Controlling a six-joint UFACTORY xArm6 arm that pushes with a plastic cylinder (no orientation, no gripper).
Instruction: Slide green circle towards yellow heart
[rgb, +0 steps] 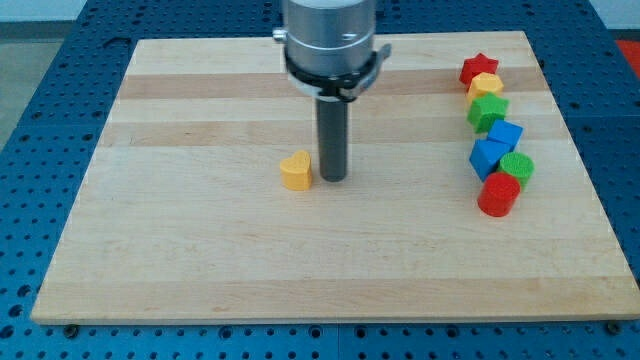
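The green circle (518, 166) lies near the view's right edge of the board, touching a blue block (488, 157) on its left and the red cylinder (498, 194) below it. The yellow heart (296, 171) lies near the board's middle. My tip (332, 178) stands just right of the yellow heart, almost touching it, and far to the left of the green circle.
A column of blocks runs down the view's right side: a red star (479, 69), a yellow block (485, 86), a green star (488, 110) and a second blue block (505, 133). The wooden board (200, 250) sits on a blue perforated table.
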